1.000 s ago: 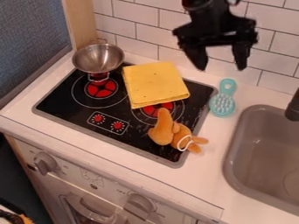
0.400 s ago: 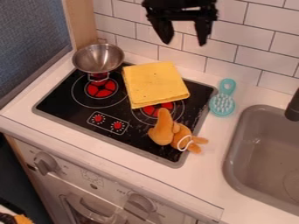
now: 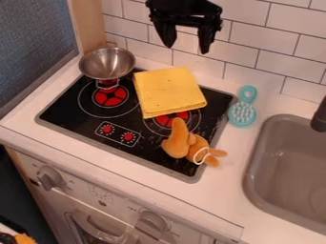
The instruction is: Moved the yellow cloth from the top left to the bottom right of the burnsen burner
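Wall: the back is covered with white tiles laid like bricks, with thin dark lines between
Left side: a speckled blue-grey panel is edged by a pale wooden post
Counter: a white top is set against the tiles
Sink: a grey basin is sunk in at the right, a black tap partly seen beside it
Oven: a pale front is fitted with round knobs
Light: all is evenly lit

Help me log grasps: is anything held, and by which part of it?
Nothing; the tool hangs open, and the yellow cloth lies on the stove.
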`<state>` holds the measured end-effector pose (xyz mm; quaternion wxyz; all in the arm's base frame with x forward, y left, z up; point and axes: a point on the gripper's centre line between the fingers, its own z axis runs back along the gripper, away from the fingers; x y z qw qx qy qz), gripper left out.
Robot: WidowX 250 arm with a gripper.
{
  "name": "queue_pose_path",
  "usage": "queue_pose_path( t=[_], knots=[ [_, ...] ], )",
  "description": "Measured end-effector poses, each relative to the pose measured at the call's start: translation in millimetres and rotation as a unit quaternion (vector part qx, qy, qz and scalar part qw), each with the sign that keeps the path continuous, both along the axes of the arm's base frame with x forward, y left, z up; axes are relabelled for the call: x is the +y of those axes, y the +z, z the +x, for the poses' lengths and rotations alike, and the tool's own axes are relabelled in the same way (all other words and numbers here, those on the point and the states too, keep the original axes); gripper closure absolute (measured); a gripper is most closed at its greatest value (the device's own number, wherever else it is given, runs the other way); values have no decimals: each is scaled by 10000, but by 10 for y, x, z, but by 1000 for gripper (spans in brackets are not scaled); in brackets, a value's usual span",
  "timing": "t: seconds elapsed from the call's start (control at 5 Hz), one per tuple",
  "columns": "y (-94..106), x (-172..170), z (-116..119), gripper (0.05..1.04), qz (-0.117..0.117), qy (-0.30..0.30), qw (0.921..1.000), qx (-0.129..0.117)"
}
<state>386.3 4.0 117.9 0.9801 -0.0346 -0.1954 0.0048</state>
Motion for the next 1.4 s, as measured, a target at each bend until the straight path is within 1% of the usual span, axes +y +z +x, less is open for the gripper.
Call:
queue_pose_path(
  t=[0.2,0.4,0.6,0.8,1.0,1.2,1.4],
  knots=[
    [-162,99,8,84,119,58,9999,100],
    [-310,132,54,84,67,184,9997,110],
    [-576,305,36,84,-97,536,9984,135],
    [-816,350,42,84,-125,704,9972,234],
    [-966,380,61,83,-72,803,9964,265],
    [-998,376,77,83,-86,882,9959,202],
    [-1027,327,47,83,-74,810,9961,326]
  ],
)
